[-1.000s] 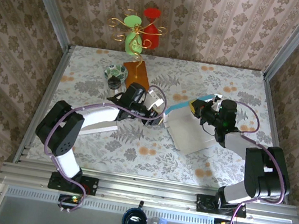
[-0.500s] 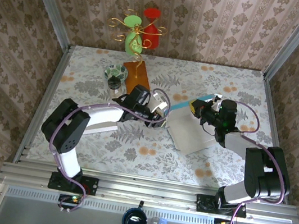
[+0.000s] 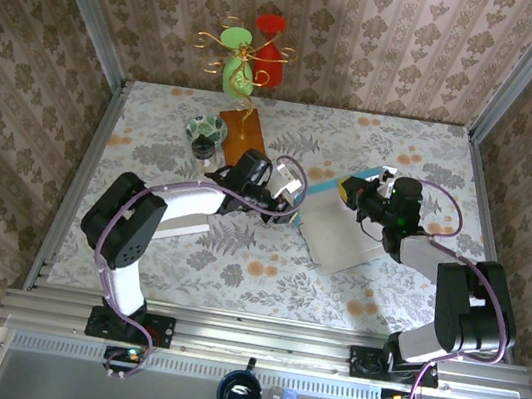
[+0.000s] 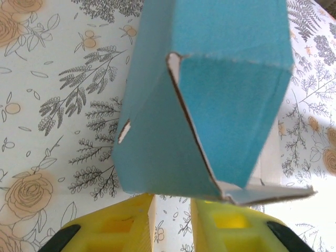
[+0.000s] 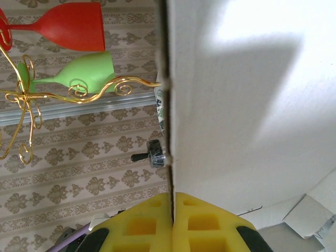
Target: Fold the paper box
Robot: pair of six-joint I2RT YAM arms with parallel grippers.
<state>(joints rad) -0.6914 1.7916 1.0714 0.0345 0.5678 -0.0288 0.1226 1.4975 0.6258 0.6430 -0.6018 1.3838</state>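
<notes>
Paper box (image 4: 210, 105): matt blue card, white inside, fibrous edges. Left claw pads (image 4: 123, 223): matt yellow plastic.

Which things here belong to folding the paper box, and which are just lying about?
Job: paper box; left gripper; right gripper.

Lying about: red glass; green glass; glass stand; small bowl; mug.

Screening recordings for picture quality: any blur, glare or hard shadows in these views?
Top external: even light, sharp, soft shadows, the paper box bright but not blown out. Left wrist: the box's blue flap close to the lens and slightly soft, white glare at lower right. Right wrist: a shadow across the box's white panel, washed out above it; the red glass behind is sharp.
</notes>
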